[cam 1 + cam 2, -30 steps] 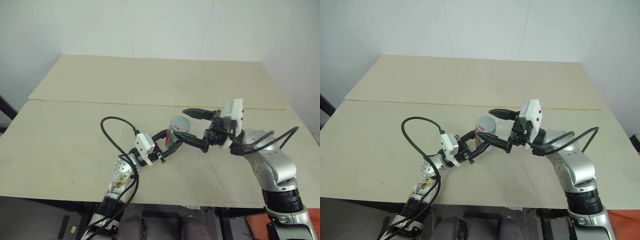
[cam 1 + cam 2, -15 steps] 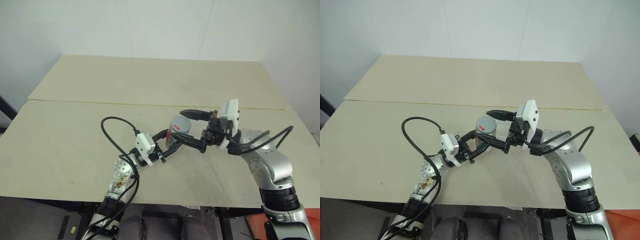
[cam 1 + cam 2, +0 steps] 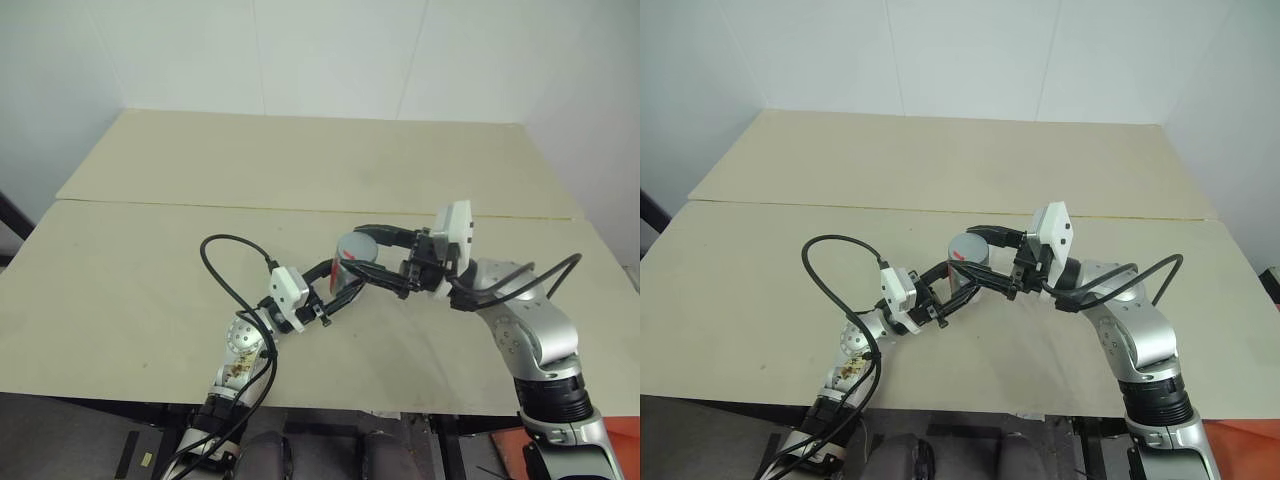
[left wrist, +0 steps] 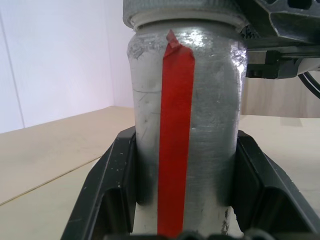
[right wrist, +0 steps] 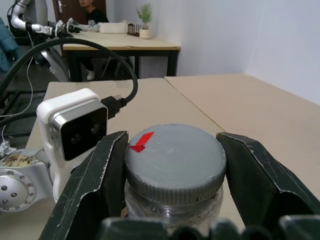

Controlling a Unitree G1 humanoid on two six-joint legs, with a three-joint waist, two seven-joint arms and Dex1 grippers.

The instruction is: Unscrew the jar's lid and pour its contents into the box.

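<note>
Looking down from the head camera, I see the jar (image 3: 347, 268) held up above the table (image 3: 150, 260), near its front middle, by the left gripper (image 3: 338, 282), whose fingers are clamped tight on the jar's body. The right gripper (image 3: 366, 254) comes in from the right with one black finger on each side of the lid (image 3: 356, 244), which still sits on the jar.

From up there the jar is mostly hidden by fingers, and only a sliver of red shows on its side. My left wrist view fills that in: a red tape strip (image 4: 175, 135) runs up the crinkled silver wall, both left fingers (image 4: 112, 190) press flat against the wall, and the ribbed edge of the lid shows at the neck with part of the right gripper just beside it.

My right wrist view gives the top: a grey screw cap with a small red mark (image 5: 141, 141) and a knurled rim. The left-side finger (image 5: 100, 185) looks to touch the rim; the other finger (image 5: 260, 175) sits just beside it, and I can't quite tell whether it makes contact, so whether the right gripper has a real hold on the lid is unclear. That view also shows the white camera block (image 5: 75, 130) on the left wrist and a desk (image 5: 120, 42) with a potted plant (image 5: 145, 17) far behind
</note>
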